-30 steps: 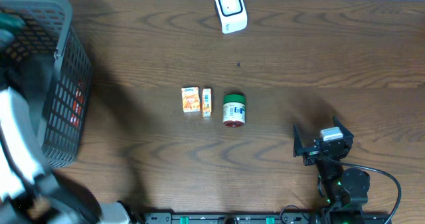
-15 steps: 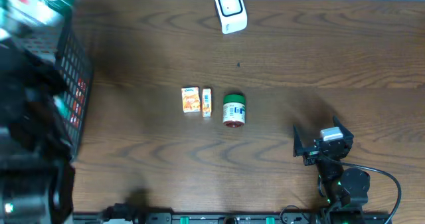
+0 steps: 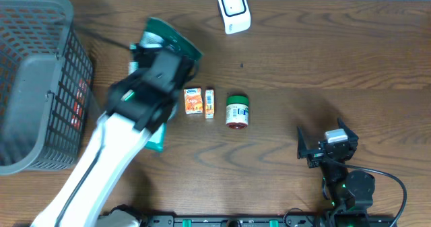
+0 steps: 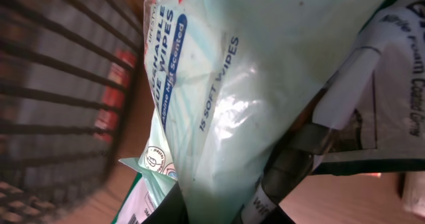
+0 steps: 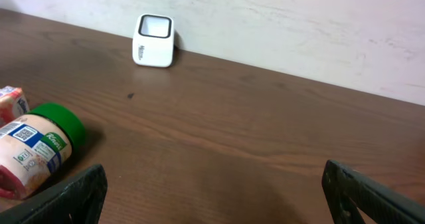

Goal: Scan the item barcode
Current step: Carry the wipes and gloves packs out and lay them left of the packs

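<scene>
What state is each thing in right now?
Left gripper, shut on wipes.
Right gripper, open, empty.
Wipes, held aloft.
Jar, on its side, lid on.
Two boxes, closed, lying flat.
Basket, upright, red item inside.
Scanner, standing.

The left arm (image 3: 114, 146) is swinging out from the basket (image 3: 40, 11) over the tabletop (image 3: 303, 65), carrying the wipes pack (image 4: 246, 71) clamped in its jaws, beside the orange carton (image 3: 193, 100).
</scene>
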Action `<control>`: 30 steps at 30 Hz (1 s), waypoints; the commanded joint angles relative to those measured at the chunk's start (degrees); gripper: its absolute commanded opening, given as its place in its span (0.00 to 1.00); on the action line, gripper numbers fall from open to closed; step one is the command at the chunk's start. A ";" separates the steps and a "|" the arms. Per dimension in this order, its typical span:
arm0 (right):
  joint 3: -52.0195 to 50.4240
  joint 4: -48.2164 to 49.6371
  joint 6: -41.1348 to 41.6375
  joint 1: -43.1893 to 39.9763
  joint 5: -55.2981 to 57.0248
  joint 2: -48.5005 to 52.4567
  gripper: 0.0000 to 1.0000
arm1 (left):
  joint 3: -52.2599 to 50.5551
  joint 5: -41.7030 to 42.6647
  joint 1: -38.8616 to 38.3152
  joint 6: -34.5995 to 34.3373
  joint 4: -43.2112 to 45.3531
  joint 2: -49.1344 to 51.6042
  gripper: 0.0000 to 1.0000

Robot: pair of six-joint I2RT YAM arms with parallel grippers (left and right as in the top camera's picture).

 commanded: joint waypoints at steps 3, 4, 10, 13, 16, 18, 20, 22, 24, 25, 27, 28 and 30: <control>-0.07 -0.22 0.83 0.02 0.28 -0.24 0.99 | 0.39 9.77 2.78 -3.45 -0.76 15.06 0.17; -0.07 -0.22 0.83 0.02 0.28 -0.24 0.99 | 0.39 11.63 3.58 -3.43 -0.59 16.85 0.17; -0.04 -0.22 0.83 0.02 0.28 -0.24 0.99 | -1.99 23.19 11.74 -1.49 5.01 24.98 0.17; -0.04 -0.22 0.83 0.02 0.28 -0.24 0.99 | -4.15 25.40 14.86 -1.51 7.34 25.35 0.17; -0.04 -0.22 0.83 0.02 0.28 -0.24 0.99 | -5.92 25.38 15.67 -1.44 8.50 25.35 0.17; -0.07 -0.22 0.83 0.02 0.28 -0.24 0.99 | -7.06 25.35 15.54 -1.07 8.66 25.35 0.17; -0.07 -0.22 0.83 0.02 0.28 -0.24 0.99 | -7.65 25.40 15.19 -0.81 8.72 25.35 0.26; -0.04 -0.22 0.83 0.02 0.28 -0.24 0.99 | -7.65 25.90 15.08 0.35 8.74 25.09 0.36; -0.04 -0.20 0.83 0.02 0.28 -0.24 0.99 | -7.58 25.94 15.08 0.92 8.72 24.24 0.48; -0.04 -0.22 0.83 0.02 0.28 -0.24 0.99 | -7.58 25.77 15.08 0.90 8.72 23.52 0.53; -0.07 -0.22 0.83 0.02 0.28 -0.24 0.99 | -7.39 25.77 15.15 0.90 9.01 21.57 0.58; -0.07 -0.20 0.83 0.02 0.28 -0.24 0.99 | -7.15 25.77 15.21 0.94 9.18 20.26 0.59; -0.07 -0.22 0.83 0.02 0.28 -0.24 0.99 | -6.21 25.77 15.21 1.09 9.31 16.85 0.62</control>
